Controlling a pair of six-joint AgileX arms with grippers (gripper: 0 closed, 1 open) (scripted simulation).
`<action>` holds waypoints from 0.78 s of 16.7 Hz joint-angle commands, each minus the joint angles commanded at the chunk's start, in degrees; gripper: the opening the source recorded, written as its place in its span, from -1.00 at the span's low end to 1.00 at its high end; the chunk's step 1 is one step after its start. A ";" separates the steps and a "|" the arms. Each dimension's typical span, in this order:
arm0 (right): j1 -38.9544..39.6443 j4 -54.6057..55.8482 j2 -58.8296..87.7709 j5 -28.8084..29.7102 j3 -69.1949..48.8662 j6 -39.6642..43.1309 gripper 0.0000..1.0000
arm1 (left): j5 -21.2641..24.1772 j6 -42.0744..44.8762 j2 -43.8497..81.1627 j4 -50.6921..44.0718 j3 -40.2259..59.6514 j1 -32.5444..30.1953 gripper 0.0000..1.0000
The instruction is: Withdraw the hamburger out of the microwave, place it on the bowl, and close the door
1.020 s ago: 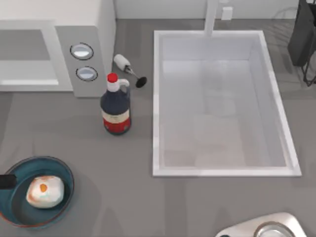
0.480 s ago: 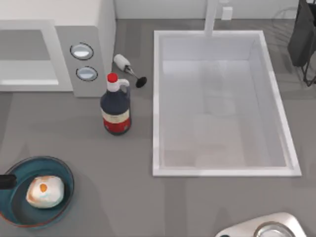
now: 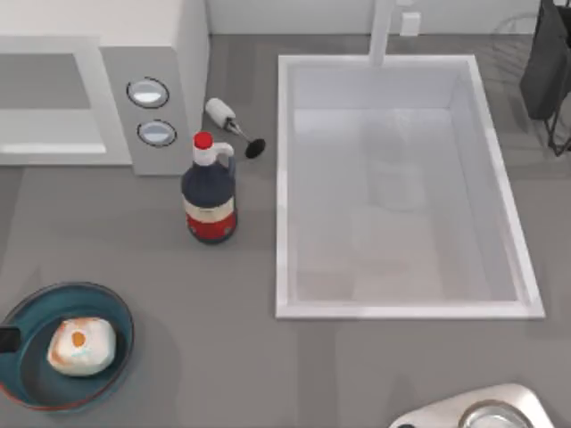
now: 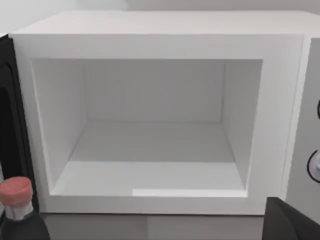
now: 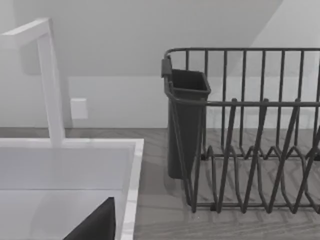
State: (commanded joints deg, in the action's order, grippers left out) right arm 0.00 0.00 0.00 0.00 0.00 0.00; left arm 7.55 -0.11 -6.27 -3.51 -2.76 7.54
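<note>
The hamburger (image 3: 81,346) sits in the bowl (image 3: 116,312) at the near left of the counter (image 3: 241,357), so the transfer looks done. The microwave (image 4: 280,120) at the far left stands open and empty; its door (image 4: 7,115) is swung out to the left, awaiting closing. The left end effector (image 3: 7,339) peeks in at the left edge beside the bowl, holding nothing; its opening cannot be told. A dark bottle (image 3: 210,201) stands between the microwave and the sink (image 3: 284,178).

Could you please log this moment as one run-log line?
hamburger: in bowl | microwave: open, cavity bare | left end effector: beside bowl | next: close door
</note>
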 joint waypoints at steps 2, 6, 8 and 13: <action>0.00 0.00 0.00 0.00 0.00 0.00 1.00 | 1.79 -0.02 -1.49 -0.83 -0.66 1.79 -1.00; 0.00 0.00 0.00 0.00 0.00 0.00 1.00 | 1.54 0.02 -1.50 -0.78 0.37 1.56 -1.00; 0.00 0.00 0.00 0.00 0.00 0.00 1.00 | -0.60 0.08 -1.85 -0.78 0.12 -0.57 -1.00; 0.00 0.00 0.00 0.00 0.00 0.00 1.00 | -14.91 0.36 -1.01 0.50 -0.24 -14.87 -1.00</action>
State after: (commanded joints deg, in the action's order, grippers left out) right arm 0.00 0.00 0.00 0.00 0.00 0.00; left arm -7.36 0.25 -7.28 -3.00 -3.00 -7.34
